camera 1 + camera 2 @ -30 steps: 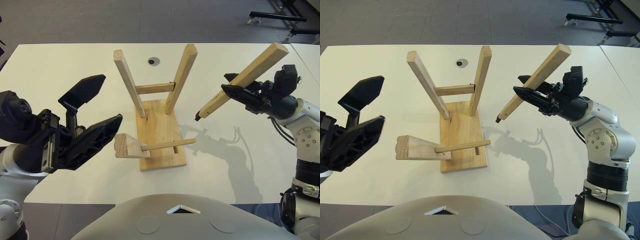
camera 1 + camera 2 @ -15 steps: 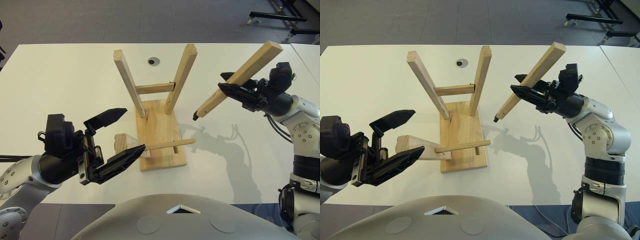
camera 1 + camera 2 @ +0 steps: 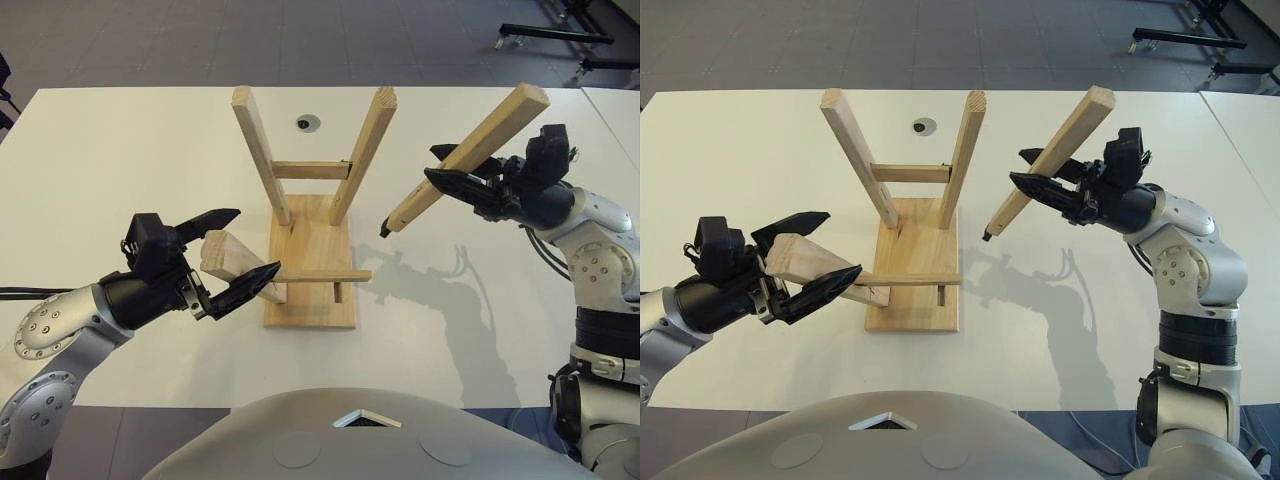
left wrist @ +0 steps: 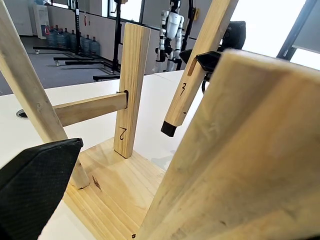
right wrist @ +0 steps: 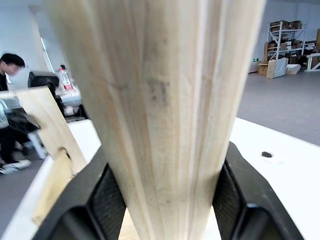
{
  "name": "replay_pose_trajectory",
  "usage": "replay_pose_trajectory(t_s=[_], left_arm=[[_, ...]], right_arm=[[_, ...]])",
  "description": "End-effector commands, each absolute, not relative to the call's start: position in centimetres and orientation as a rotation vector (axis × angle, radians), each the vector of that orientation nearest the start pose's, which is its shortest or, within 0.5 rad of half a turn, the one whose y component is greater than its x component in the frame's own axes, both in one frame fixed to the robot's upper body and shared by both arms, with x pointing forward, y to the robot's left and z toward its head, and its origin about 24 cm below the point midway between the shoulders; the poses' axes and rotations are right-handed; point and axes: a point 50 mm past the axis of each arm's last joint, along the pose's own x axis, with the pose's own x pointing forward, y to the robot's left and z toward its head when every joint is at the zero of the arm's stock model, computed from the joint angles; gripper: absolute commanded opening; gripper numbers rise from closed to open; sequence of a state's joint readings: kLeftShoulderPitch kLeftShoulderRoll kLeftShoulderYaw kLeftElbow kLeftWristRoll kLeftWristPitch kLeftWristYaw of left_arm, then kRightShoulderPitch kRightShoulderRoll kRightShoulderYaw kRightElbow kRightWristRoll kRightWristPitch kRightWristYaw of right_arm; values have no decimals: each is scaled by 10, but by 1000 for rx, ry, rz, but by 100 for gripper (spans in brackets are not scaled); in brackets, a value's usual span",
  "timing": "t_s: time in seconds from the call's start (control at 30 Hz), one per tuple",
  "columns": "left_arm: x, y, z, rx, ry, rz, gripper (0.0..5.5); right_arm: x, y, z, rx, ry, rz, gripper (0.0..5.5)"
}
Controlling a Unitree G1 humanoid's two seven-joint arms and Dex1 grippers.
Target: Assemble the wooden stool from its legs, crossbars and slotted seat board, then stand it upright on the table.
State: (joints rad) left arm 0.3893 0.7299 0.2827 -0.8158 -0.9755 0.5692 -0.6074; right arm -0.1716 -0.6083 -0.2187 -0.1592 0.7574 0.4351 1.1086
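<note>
The slotted seat board (image 3: pixel 318 300) lies flat on the white bench (image 3: pixel 120 150), near the middle. Two legs stand in its far end, splaying outward as they rise: the left upright leg (image 3: pixel 262 150) and the right upright leg (image 3: pixel 362 150), joined partway up by a short crossbar (image 3: pixel 310 170). Beyond them a small round hole (image 3: pixel 303 123) is set in the bench top. The left claw (image 3: pixel 258 240) sits just off the board's left edge with its jaws spread to either side of a third leg (image 3: pixel 222 258). In the left wrist view one black finger pad (image 4: pixel 35 185) stands apart from the wood, so the claw straddles this leg rather than clamping it. A thin second crossbar (image 3: pixel 320 275) runs from that leg to the right across the board, ending close to an open slot (image 3: pixel 338 293). Whether the third leg rests on the bench cannot be told. To the right, well apart from the board, the right claw (image 3: pixel 440 165) is clamped on the free leg (image 3: pixel 500 123). It holds that leg in the air at a steep slant, dark-tipped lower end pointing toward the right upright leg and upper end out to the right.
</note>
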Motion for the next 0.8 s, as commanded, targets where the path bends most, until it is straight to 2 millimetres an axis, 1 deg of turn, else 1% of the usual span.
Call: replay_pose_trajectory(t_s=[0.03,0.13,0.2,0.33,0.4,0.5,0.6,0.8], left_arm=[[154,194,141,-115,191,-887,540],[152,202,138,-106,215,-849,540],[151,202,140,-109,210,-849,540],[145,201,140,-120,215,-843,540],[141,200,141,-128,215,-838,540],[134,197,141,-146,220,-826,540],[125,191,141,-171,227,-815,540],[115,185,140,-207,248,-785,540]], right_arm=[[236,-200,144,49,-148,1112,206],[224,-182,139,30,-221,1068,206],[213,-179,133,33,-231,1058,206],[202,-184,120,-43,-190,1134,206],[193,-187,117,-10,-164,1217,206],[182,-185,118,70,-176,1292,206],[171,-180,119,91,-202,1346,206],[163,-175,119,112,-230,1426,206]])
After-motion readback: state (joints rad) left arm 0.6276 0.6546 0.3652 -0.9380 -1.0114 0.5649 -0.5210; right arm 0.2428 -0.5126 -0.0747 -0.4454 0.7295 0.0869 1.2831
